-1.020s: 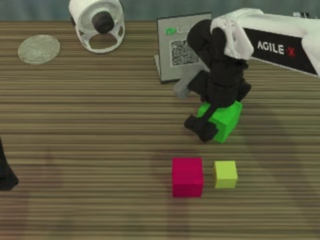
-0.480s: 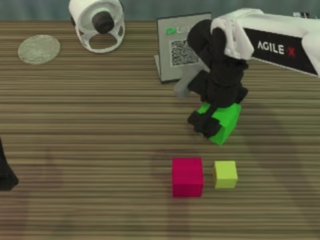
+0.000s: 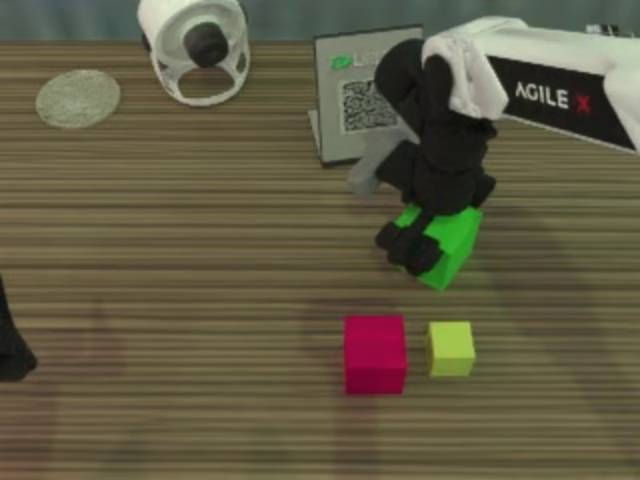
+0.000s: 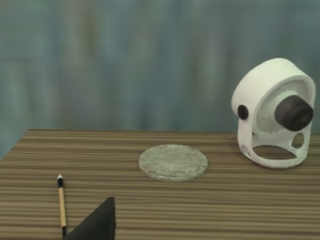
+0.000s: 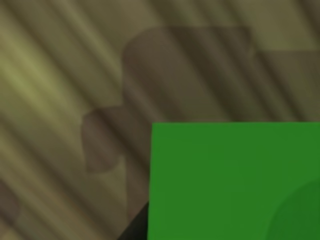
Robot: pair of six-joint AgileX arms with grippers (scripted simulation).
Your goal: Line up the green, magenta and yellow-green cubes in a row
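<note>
Cubes are numbering three from above: green cube clamped in our right gripper, sitting far of the narrowly parted magenta cube and yellow-green cube. Since a second ago we are holding it still. Our left gripper is idling at the left edge; its fingers' state we cannot tell. The right wrist view is showing green cube filling its lower right part.

The right arm, white-shelled with white and red lettering on a black band, reaches in from the top view's right edge toward the table's middle; its black wrist bends downward; the right gripper, black and two-fingered, sits clamped on the big bright green plain cube; the left arm stays parked at the left edge, only the dark left gripper showing.
</note>
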